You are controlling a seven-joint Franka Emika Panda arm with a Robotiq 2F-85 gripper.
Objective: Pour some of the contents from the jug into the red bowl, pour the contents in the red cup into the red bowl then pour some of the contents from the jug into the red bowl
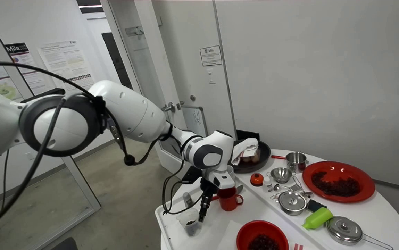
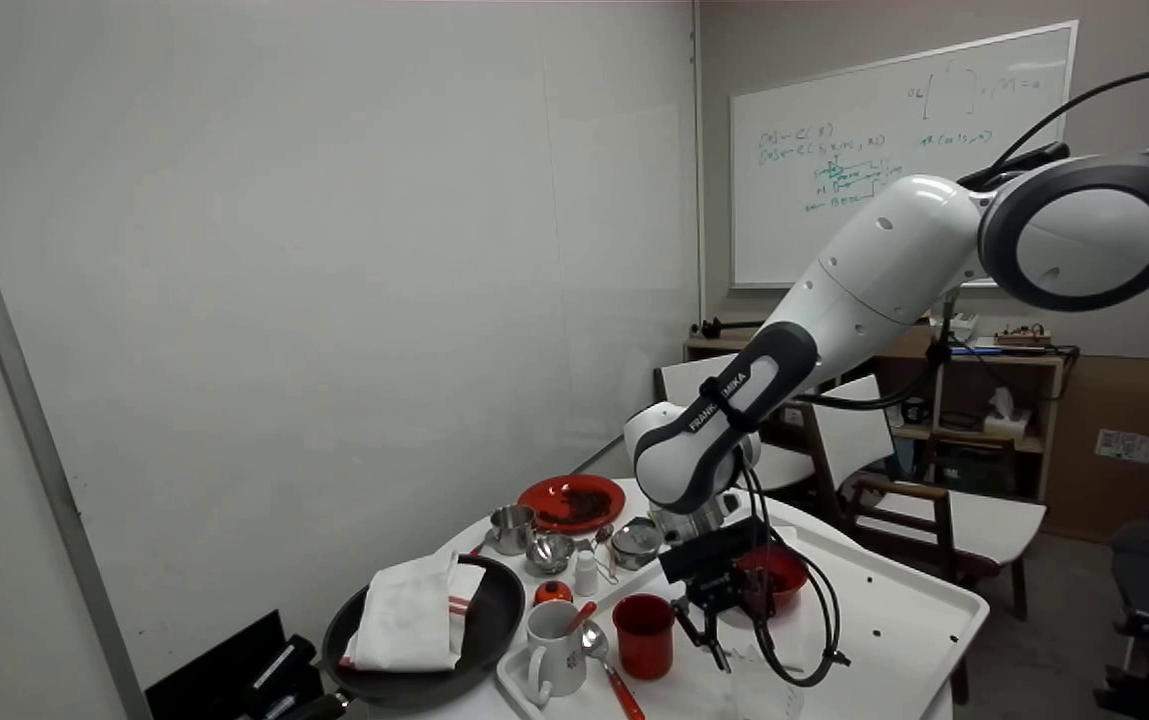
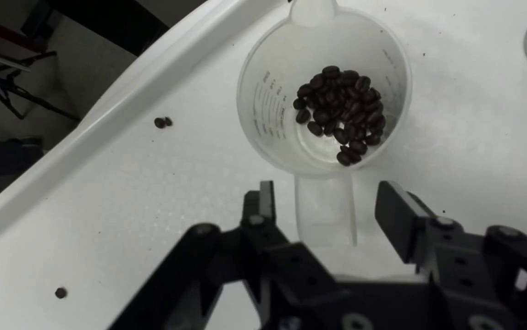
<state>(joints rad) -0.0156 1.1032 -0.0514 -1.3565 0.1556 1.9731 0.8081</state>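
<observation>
The black, two-fingered hand (image 3: 325, 199) is spread, its fingers (image 3: 394, 208) standing well apart. In the wrist view the clear handle (image 3: 326, 213) of a round, translucent plastic measuring jug (image 3: 330, 43) shows between them, with a gap on either side; whether they reach down around it cannot be told. The jug stands upright on a white, low-rimmed tray (image 2: 899, 665), near the edge of the white table (image 1: 387, 215) away from the pale wall (image 1: 317, 80). A heap of dark brown beans (image 3: 348, 103) covers part of its bottom, and a few loose beans (image 3: 159, 123) lie on the tray. The round, shiny red bowl (image 1: 262, 226), with dark contents (image 1: 263, 243), rests farther in from that edge. The small, upright red cup (image 2: 642, 645) stands between a white cylindrical mug (image 2: 564, 665) and the hand in an exterior view, and a large, flat red dish (image 1: 352, 170) sits by the table's wall-side edge.
</observation>
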